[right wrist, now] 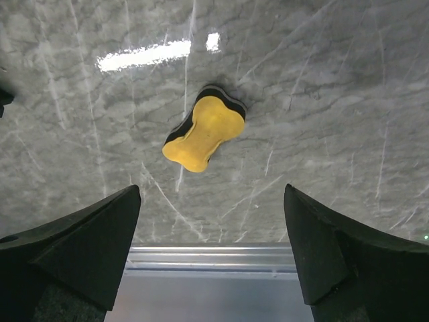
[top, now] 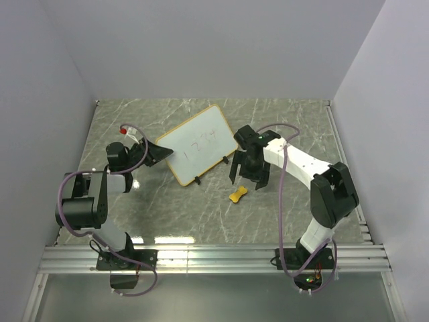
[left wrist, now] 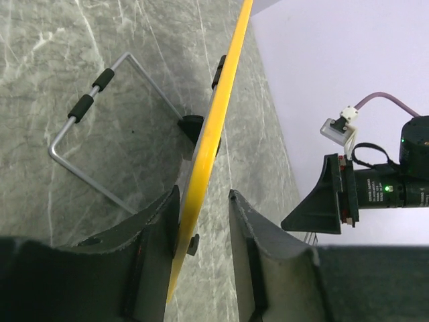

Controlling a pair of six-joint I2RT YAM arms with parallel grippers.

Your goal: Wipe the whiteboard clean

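On the marble table (top: 301, 134), left pincer (left wrist: 204, 200) narrowly straddles the whiteboard (left wrist: 222, 114); right pincer (right wrist: 211, 194) hangs wide over the eraser (right wrist: 203, 133).

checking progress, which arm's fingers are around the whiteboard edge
The left fingers: they straddle the whiteboard at its yellow rim, while the right fingers stand wide apart above the yellow eraser, touching nothing.

Grey marble-look table (top: 167, 221); plain white walls (top: 221, 47); aluminium rail (top: 214, 258) at near edge.
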